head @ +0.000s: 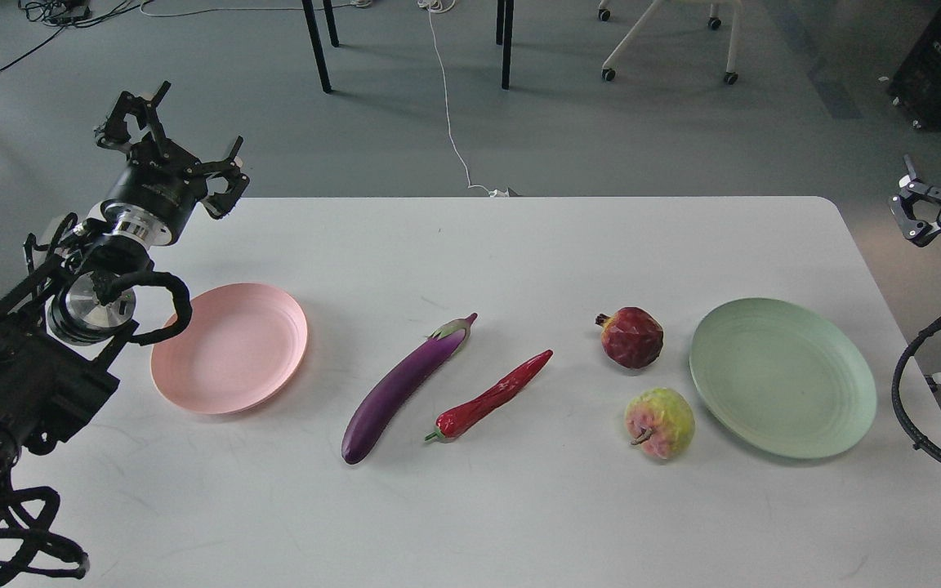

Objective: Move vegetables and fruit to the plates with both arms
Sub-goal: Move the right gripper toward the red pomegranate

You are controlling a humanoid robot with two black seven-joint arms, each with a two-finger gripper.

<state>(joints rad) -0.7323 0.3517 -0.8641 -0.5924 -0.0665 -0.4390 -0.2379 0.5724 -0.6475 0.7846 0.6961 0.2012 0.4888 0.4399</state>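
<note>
A pale pink plate lies on the left of the white table, a mint green plate on the right. Between them lie a long purple eggplant, a red chili pepper, a dark red pomegranate and a bumpy yellow-green and pink fruit. Both plates hold nothing. My left gripper hovers open over the table's far left corner, behind the pink plate, with nothing in it. My right gripper is at the right edge of the view, beyond the table, partly cut off.
The white table has rounded far corners. Beyond it, on the grey floor, stand black table legs, a white cable and a wheeled chair base. Black cable loops hang by the right table edge.
</note>
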